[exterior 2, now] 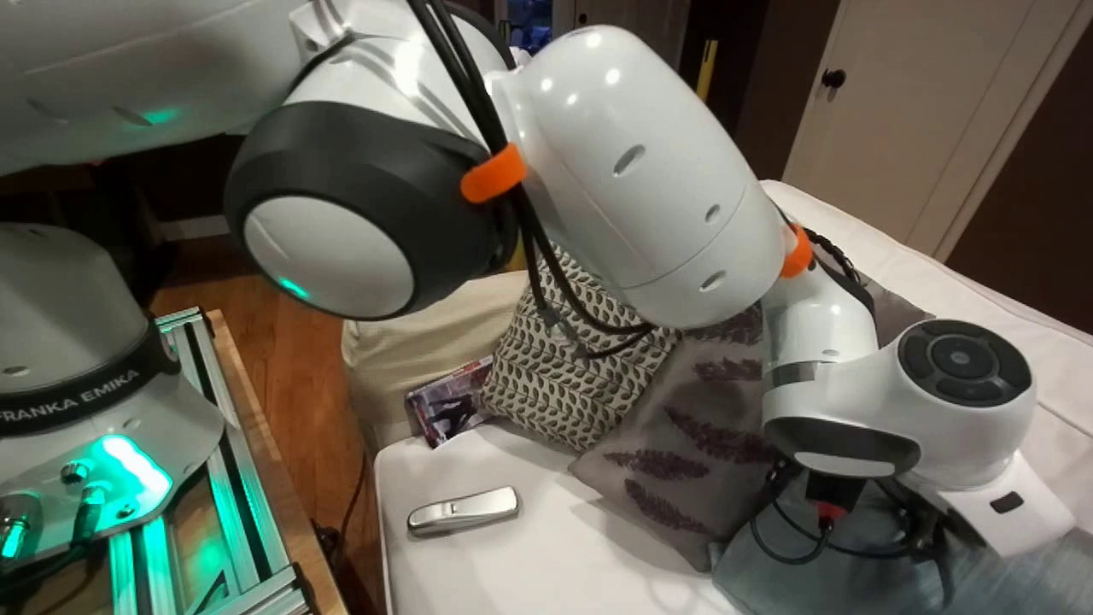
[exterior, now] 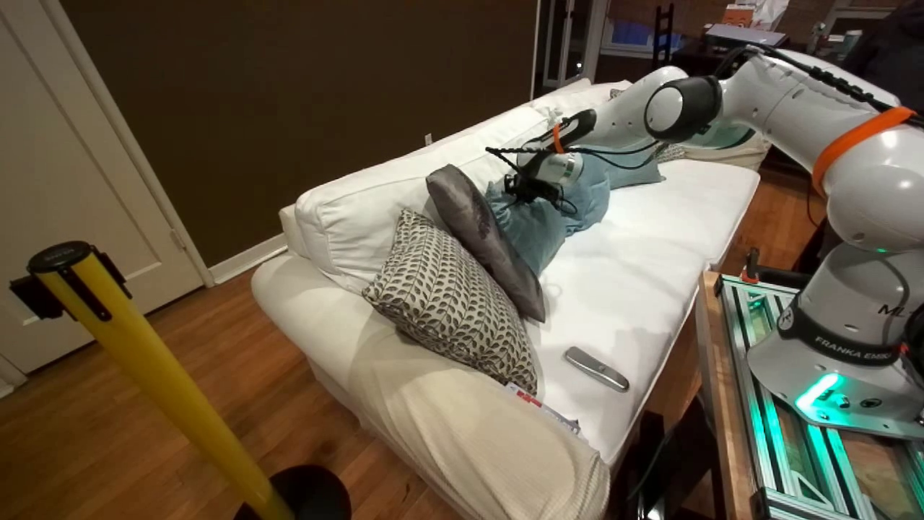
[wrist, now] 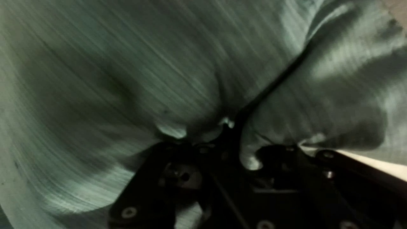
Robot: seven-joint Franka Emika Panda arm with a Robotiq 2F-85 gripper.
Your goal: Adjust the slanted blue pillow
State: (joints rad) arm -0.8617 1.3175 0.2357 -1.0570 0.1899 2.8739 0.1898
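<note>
See the slanted blue pillow (exterior: 538, 231) tilted on the white sofa (exterior: 650, 217), creased around the gripper (wrist: 243, 149). In the wrist view, make out 2 fingers (wrist: 149, 181) clamped on a fold of pillow fabric, with tips hidden in the creases. Just beside, find the dark grey pillow (exterior: 484, 238), then the leaf-print pillow (exterior: 447, 300); farther out, a slim silver object (exterior: 598, 369).

Free room over white seat (exterior: 642, 231), grey pillow (exterior: 482, 235) barrier near claw (wrist: 237, 148)
</note>
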